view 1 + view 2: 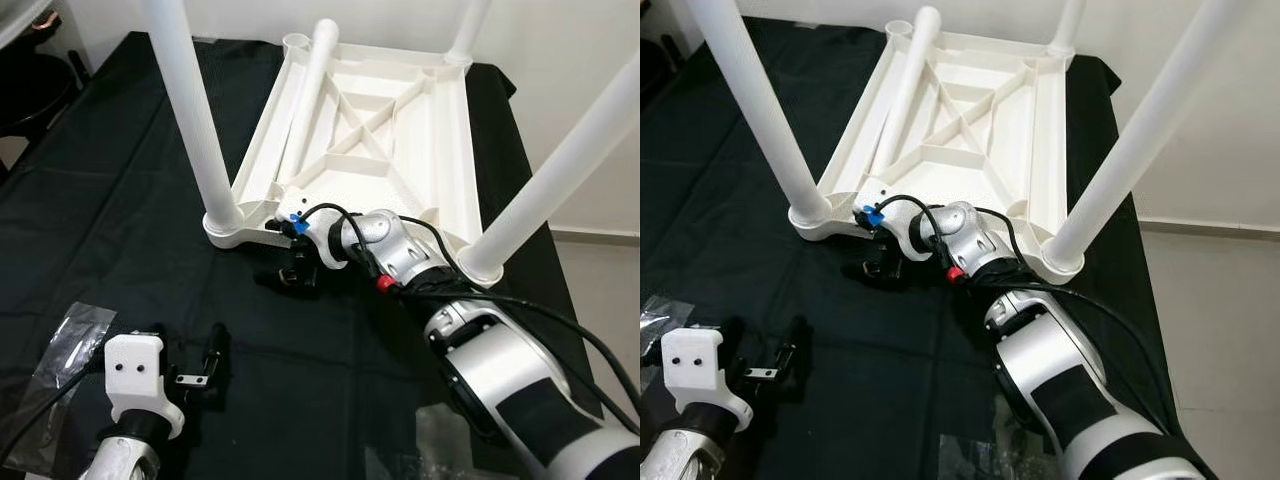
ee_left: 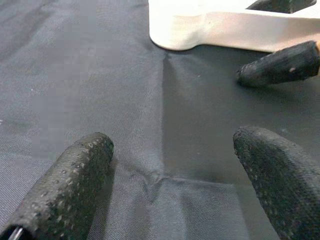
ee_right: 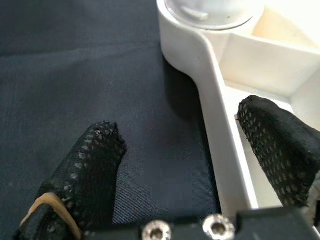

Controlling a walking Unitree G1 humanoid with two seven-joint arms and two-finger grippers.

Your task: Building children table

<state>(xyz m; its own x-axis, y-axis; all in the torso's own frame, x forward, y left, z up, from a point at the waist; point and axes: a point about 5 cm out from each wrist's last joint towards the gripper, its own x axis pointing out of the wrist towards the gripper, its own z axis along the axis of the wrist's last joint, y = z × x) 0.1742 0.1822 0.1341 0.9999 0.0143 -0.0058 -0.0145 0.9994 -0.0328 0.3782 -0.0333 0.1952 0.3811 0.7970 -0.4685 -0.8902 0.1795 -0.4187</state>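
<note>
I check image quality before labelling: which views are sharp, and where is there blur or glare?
Left eye view: evenly lit and sharp, the white table top slightly overexposed. Left wrist view: black cloth sharp, near fingers soft. Right wrist view: the table's rim bright, fingers fairly sharp.

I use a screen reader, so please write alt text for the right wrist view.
The right gripper is open astride the near rim of an upturned white table: one finger inside the frame, the other over the black cloth. A leg socket sits at the corner beyond.
</note>
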